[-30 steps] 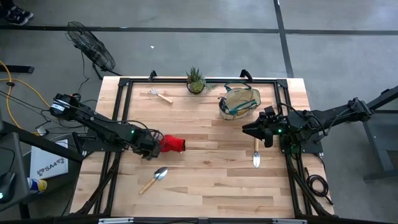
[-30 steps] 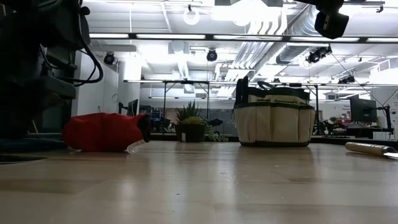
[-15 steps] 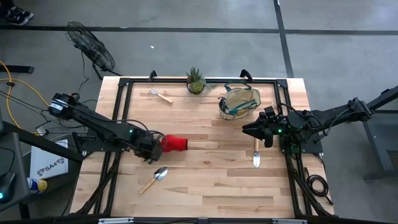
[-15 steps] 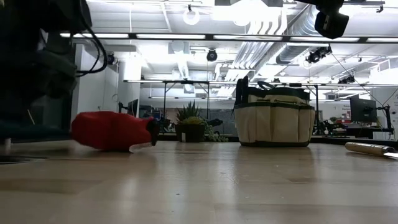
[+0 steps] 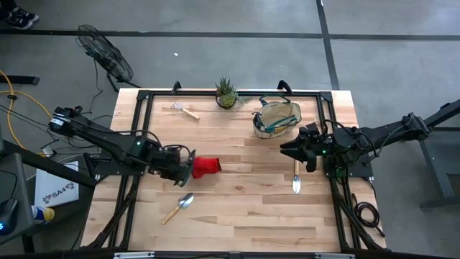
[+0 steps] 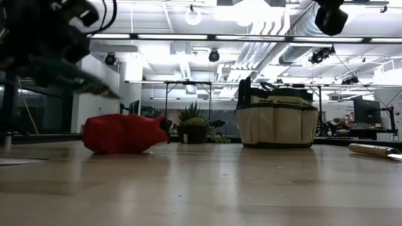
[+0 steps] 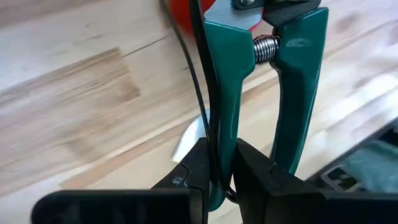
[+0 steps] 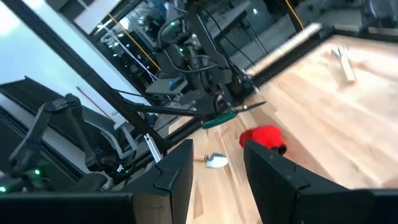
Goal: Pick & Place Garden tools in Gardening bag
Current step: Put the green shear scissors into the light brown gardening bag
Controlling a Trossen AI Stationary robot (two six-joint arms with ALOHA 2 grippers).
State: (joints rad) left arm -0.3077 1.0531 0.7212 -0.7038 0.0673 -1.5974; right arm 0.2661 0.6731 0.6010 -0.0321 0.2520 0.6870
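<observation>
A spiky green potted plant [image 5: 226,93] stands at the far edge of the wooden surface [image 5: 237,208]. A floor fan [image 5: 105,56] lies on the grey floor beyond it.

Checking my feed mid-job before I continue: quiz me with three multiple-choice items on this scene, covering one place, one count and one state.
1. Where is the small wooden-handled rake?
A. on the floor
B. under a red glove
C. on the wooden table, left of the spiky green potted plant

2. How many silver-bladed wooden-handled trowels lie on the table?
A. one
B. two
C. three

3. The left gripper is:
A. shut on the teal-handled pruning shears
B. open and empty
C. shut on a red glove

Answers:
1 C: the high view shows it by the back edge, near the plant.
2 B: one is front-left and the other is by the right arm.
3 A: the left wrist view shows its fingers clamped on one teal handle.

The right gripper waits open near the tan fabric gardening bag.
</observation>
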